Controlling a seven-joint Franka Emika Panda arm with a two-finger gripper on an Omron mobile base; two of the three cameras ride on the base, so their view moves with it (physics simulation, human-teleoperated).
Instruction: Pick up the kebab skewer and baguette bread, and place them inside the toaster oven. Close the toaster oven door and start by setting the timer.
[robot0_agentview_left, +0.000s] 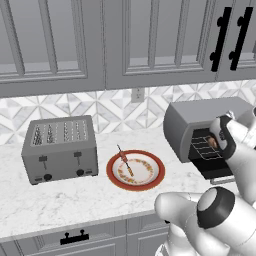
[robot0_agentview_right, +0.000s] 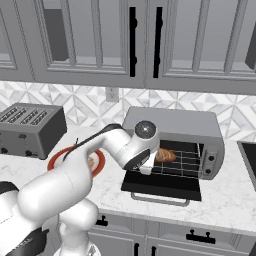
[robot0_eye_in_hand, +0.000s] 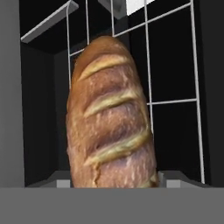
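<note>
The baguette bread (robot0_eye_in_hand: 109, 122) is golden-brown and fills the middle of the hand view, reaching over the wire rack (robot0_eye_in_hand: 175, 100) inside the toaster oven (robot0_agentview_right: 170, 120). My gripper (robot0_agentview_right: 153, 161) is at the oven's mouth, shut on the near end of the baguette bread (robot0_agentview_right: 166, 156). The toaster oven door (robot0_agentview_right: 160, 187) lies open and flat in front, its silver handle (robot0_agentview_right: 165, 201) toward me. In the left base view the gripper (robot0_agentview_left: 216, 142) sits at the toaster oven (robot0_agentview_left: 180, 117) opening. The kebab skewer (robot0_agentview_left: 125, 162) lies on a red-rimmed plate (robot0_agentview_left: 112, 177).
A grey four-slot toaster (robot0_agentview_left: 60, 150) stands at the left of the marble counter (robot0_agentview_left: 60, 200). The red-rimmed plate (robot0_agentview_right: 55, 159) is partly behind my arm in the right base view. Grey cabinets hang overhead, and drawers with dark handles run below the counter edge.
</note>
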